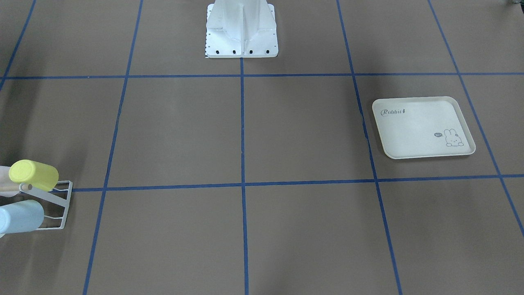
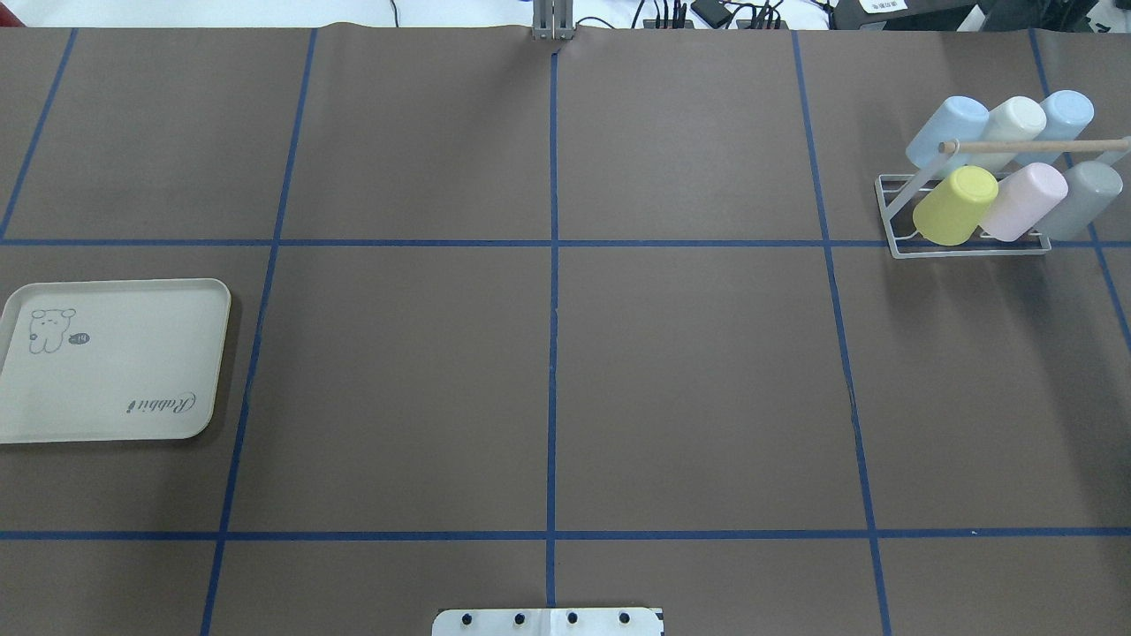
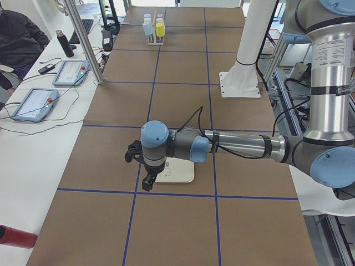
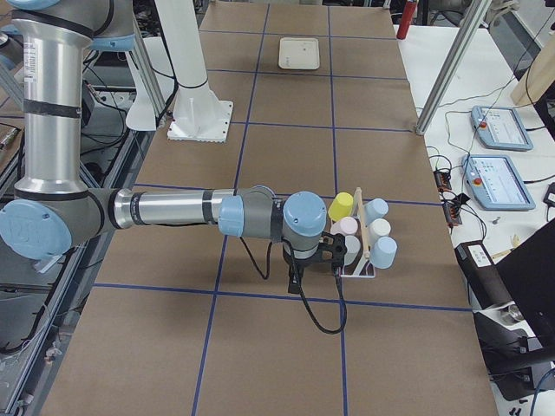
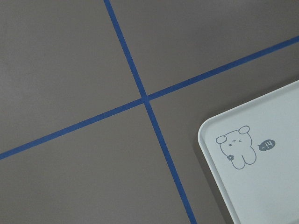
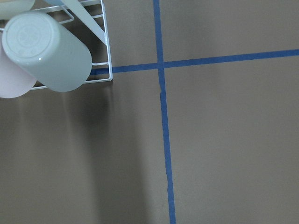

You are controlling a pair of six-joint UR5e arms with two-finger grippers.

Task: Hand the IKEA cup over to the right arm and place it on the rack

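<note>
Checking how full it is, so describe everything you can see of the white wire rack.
The rack is a small white wire frame with a rectangular base, standing on the brown table at the overhead view's upper right. A light wooden dowel runs along its top. Six cups rest tilted on it, bottoms up, in two rows: blue cup, white cup, second blue cup behind; yellow cup, pink cup, grey cup in front.
</note>
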